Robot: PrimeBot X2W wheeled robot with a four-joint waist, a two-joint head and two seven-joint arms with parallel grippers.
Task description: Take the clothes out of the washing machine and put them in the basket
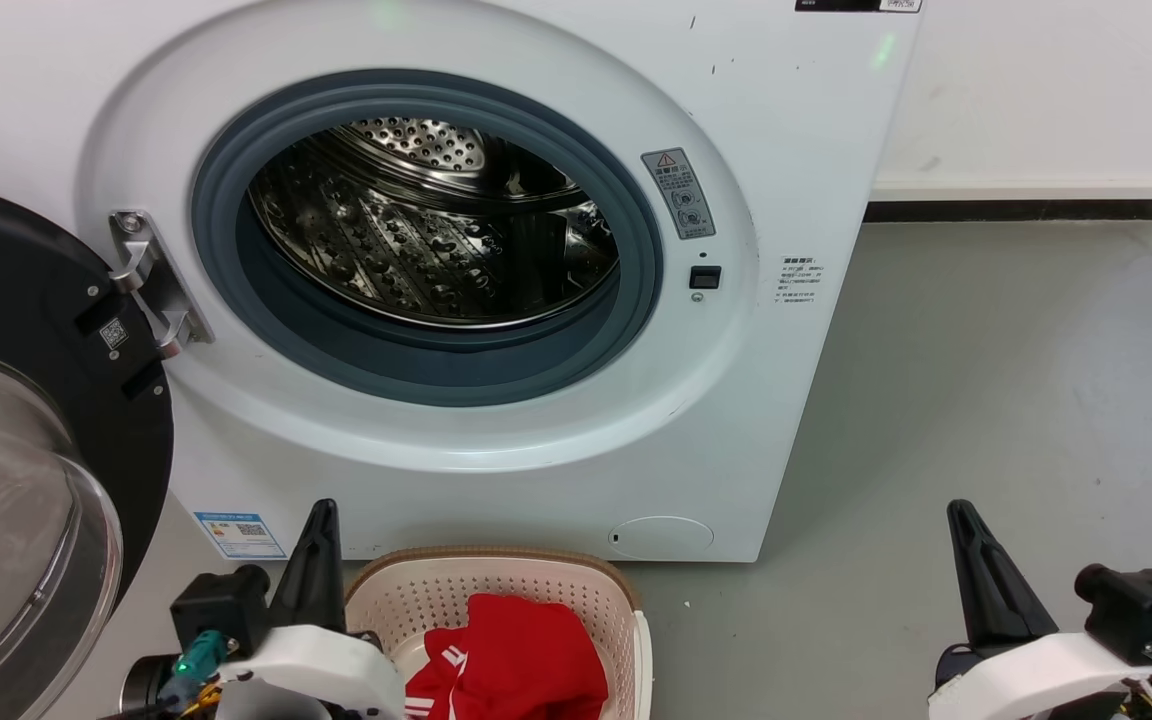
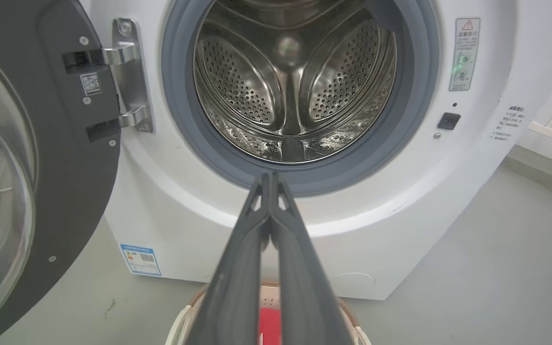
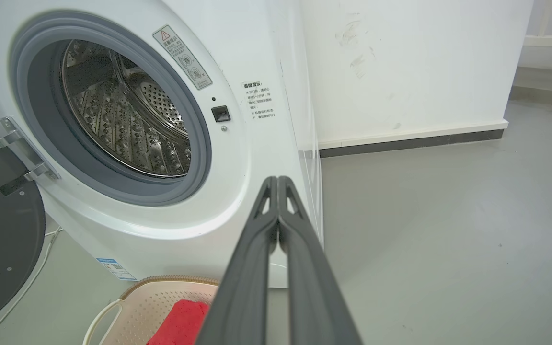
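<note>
The white washing machine (image 1: 536, 300) stands with its black-framed glass door (image 1: 26, 470) swung open to the left. I see bare perforated steel in its drum (image 1: 436, 220), with no fabric showing inside. The red clothes (image 1: 516, 665) lie bunched in the cream basket (image 1: 576, 590) on the floor in front of the machine. My left gripper (image 1: 321, 510) is shut, just left of the basket, with nothing in it. My right gripper (image 1: 958, 512) is shut over bare floor to the right. In the left wrist view the shut gripper (image 2: 271, 175) points at the porthole, above the clothes (image 2: 269, 328).
The open door (image 2: 41, 158) juts out at the left beside my left arm. Grey floor (image 1: 1016, 400) stretches to the right of the machine up to a white wall with a dark skirting (image 1: 1016, 210).
</note>
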